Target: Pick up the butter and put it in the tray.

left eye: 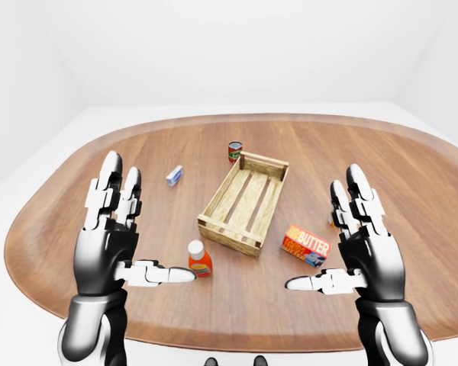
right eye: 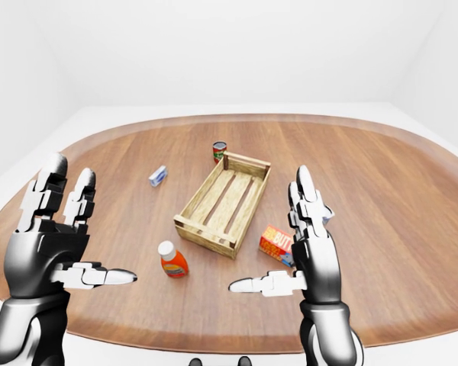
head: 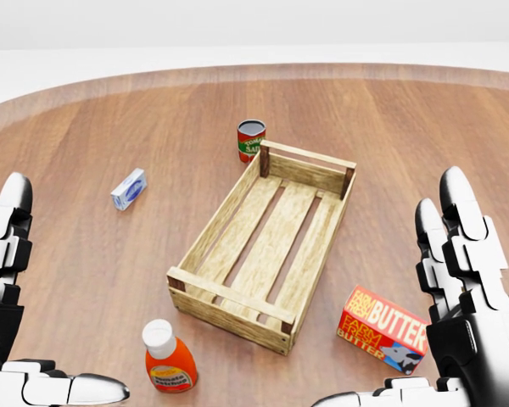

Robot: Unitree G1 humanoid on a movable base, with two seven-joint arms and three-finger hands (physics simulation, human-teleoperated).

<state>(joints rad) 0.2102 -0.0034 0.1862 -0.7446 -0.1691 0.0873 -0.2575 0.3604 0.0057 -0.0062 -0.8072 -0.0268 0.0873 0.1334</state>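
Note:
The butter [head: 383, 331], a red-and-orange box with white lettering, lies on the wooden table [head: 424, 136] just right of the tray's near corner. The tray [head: 229, 303] is a slatted wooden crate with nothing in it, set at a slant in the middle of the table. My right hand [left eye: 337, 240] is raised and open, palm inward, right of the butter and above it, not touching it. My left hand [left eye: 141, 229] is held up open on the left, well apart from both.
A ketchup bottle [head: 168, 358] stands by the tray's near left corner. A red can [head: 250, 140] sits at the tray's far end. A small blue-and-white box [head: 129, 188] lies further left. The table's rounded edge runs just below my hands in the left-eye view.

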